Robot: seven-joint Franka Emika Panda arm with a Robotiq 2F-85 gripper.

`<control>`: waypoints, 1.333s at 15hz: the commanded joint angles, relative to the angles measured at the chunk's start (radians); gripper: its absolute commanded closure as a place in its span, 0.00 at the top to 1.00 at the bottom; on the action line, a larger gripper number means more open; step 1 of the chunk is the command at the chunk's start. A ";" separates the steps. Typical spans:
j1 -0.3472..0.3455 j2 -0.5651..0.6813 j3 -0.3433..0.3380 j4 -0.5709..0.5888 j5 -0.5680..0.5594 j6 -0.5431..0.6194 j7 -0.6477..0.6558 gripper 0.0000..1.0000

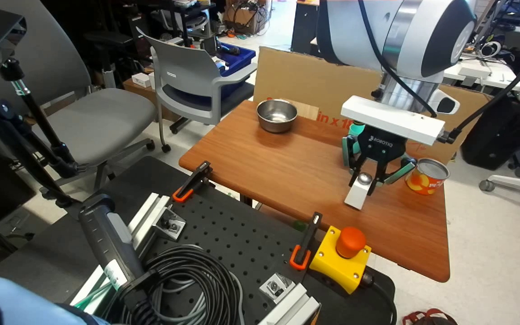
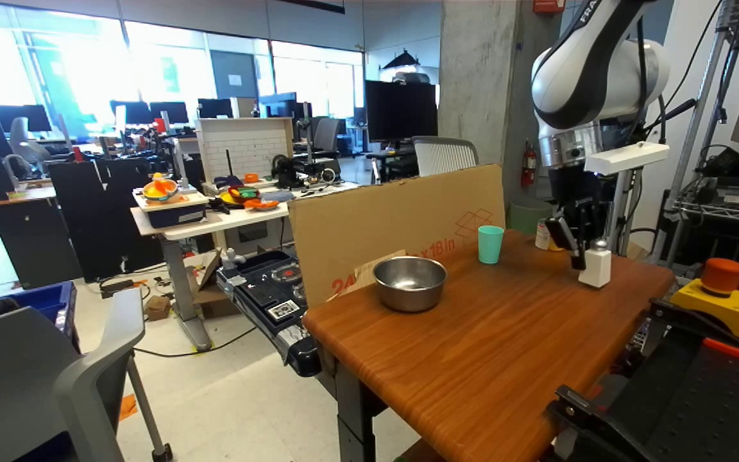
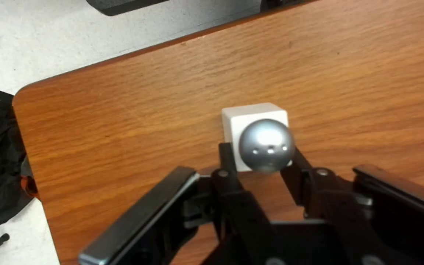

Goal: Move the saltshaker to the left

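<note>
The saltshaker is a small white block-shaped shaker with a round silver top. It stands on the wooden table near the end by the robot, and it also shows in an exterior view, upright. In the wrist view the saltshaker is seen from above, its holed metal cap facing the camera. My gripper points down with one finger on each side of it. In the wrist view my gripper has both black fingers close against its sides; the cap hides part of one finger. No gap shows under the base.
A teal cup stands by the cardboard sheet along the table's back edge. A can with an orange label is close beside the gripper. A metal bowl sits at the table's far end. A yellow emergency-stop box is off the near edge.
</note>
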 commanded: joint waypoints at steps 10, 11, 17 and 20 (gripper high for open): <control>0.028 -0.166 0.186 -0.146 0.069 0.067 -0.116 0.12; 0.037 -0.166 0.200 -0.161 0.066 0.086 -0.122 0.12; 0.072 -0.152 0.248 -0.205 0.056 0.179 -0.155 0.12; 0.071 -0.137 0.248 -0.190 0.044 0.172 -0.183 0.12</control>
